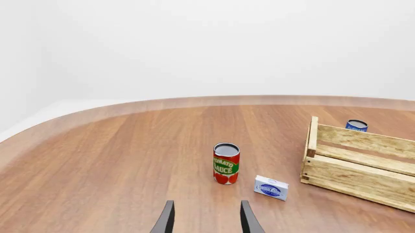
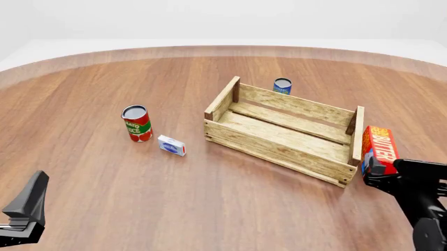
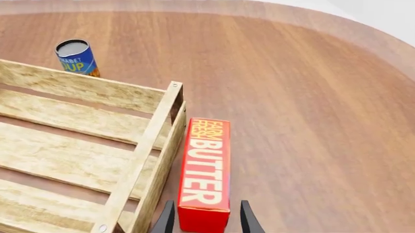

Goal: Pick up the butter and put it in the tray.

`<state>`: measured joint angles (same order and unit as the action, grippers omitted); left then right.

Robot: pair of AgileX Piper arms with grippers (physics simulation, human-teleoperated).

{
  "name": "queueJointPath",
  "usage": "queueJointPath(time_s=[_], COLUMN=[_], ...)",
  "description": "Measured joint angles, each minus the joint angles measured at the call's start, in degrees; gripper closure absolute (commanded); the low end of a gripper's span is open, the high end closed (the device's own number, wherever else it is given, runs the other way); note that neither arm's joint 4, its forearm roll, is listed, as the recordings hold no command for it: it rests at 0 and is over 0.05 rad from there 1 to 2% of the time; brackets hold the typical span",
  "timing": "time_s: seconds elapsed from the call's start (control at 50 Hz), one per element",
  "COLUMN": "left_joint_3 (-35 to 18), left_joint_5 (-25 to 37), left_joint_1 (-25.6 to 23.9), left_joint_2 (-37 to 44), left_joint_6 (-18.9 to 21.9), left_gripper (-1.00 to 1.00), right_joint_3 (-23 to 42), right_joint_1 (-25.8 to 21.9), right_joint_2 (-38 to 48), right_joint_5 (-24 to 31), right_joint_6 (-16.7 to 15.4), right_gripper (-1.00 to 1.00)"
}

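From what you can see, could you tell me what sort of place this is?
Probably a simulated tabletop test scene: a round wooden table against blank white, with a slatted wooden crate and groceries such as a red tomato-sauce can.

butter (image 3: 205, 172): red carton, outside tray's right end | tray (image 2: 279, 138): wooden, empty

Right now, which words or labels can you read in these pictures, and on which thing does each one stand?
"FARM FRESH BUTTER": on the butter, between the right gripper fingers, outside the tray.
"TOMATO SAUCE": on the red can.
"...ABET ...UP": on the blue can; the first letters are hidden round its curve.
Small white-blue box: blue oval print, too small to read.
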<state>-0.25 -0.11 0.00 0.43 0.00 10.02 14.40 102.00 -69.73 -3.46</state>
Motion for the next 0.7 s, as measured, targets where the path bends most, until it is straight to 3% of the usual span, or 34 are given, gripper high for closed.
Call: queueJointPath(time_s=[0.7], left_joint_3=[0.00], left_joint_5=[0.00], left_joint_1=[0.00], left_joint_2=[0.00], left_joint_6=[0.00], left_gripper=[-1.00], right_joint_3=[2.45], right_joint_1=[-0.13], right_joint_2=[4.14], right_joint_5=[-0.03], right_joint_6=[-0.22], right_gripper=[-1.00])
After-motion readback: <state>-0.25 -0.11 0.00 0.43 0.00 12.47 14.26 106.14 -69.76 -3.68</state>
